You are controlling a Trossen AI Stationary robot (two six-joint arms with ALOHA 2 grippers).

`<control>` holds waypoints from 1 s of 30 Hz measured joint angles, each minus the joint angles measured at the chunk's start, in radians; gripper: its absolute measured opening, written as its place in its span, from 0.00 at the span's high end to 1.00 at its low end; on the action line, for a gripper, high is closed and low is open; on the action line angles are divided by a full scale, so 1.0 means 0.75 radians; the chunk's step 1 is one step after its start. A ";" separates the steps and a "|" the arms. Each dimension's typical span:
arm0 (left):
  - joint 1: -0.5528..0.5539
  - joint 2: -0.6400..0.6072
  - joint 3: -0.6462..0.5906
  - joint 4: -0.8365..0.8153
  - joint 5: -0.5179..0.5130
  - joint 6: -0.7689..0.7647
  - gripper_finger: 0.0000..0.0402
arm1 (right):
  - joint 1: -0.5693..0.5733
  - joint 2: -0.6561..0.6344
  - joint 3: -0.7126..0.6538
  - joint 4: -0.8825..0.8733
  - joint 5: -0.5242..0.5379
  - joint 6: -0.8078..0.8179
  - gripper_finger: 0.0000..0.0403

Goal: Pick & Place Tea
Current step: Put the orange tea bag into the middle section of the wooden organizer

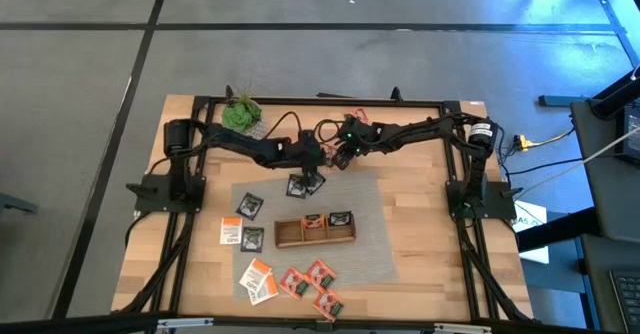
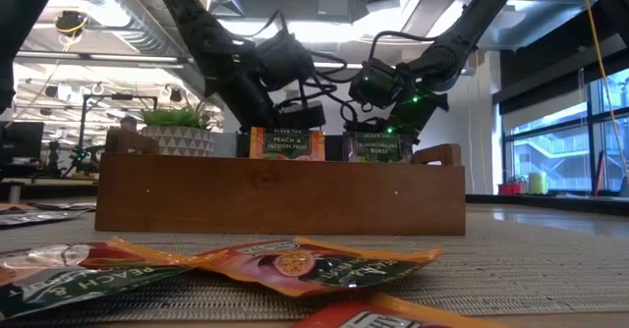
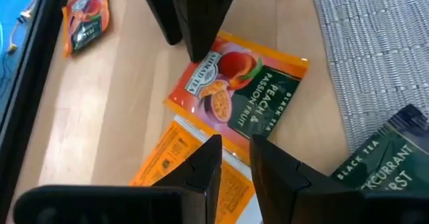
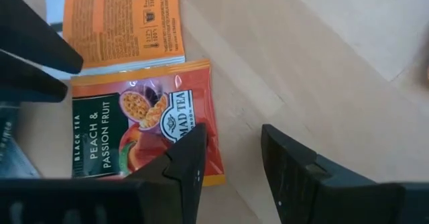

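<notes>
Both claws over the far middle of the surface point(image 1: 420, 224): left claw point(image 3: 233, 158) and right claw point(image 4: 231, 150) spread beside a peach sachet point(image 3: 241, 93), gripping nothing.

Taking the wooden tray point(image 1: 314, 231) as the landmark: it sits on the mat point(image 1: 375, 239), with two sachets point(image 1: 340, 218) standing in its middle and right compartments. Left of the tray lie three more sachets point(image 1: 247, 206). In front of it, toward the table's near edge, is a scatter of sachets point(image 1: 308, 281). Behind the tray both grippers meet, left gripper point(image 1: 308, 177) and right gripper point(image 1: 340, 157), over sachets point(image 3: 238, 93) lying there. The plant point(image 1: 240, 113) is far behind, to the left.
</notes>
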 joint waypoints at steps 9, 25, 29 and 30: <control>-0.003 0.011 0.001 -0.026 -0.012 0.123 0.81 | 0.002 0.002 0.000 0.001 0.019 0.089 0.64; -0.004 0.052 0.004 -0.020 -0.045 0.198 0.81 | 0.005 0.004 0.005 -0.020 0.005 0.162 0.69; -0.004 0.052 0.004 -0.017 -0.044 0.199 0.81 | 0.016 0.006 0.004 -0.006 0.002 0.149 0.72; -0.004 0.053 0.004 -0.008 -0.044 0.198 0.81 | 0.016 0.006 0.003 -0.003 -0.005 0.139 0.72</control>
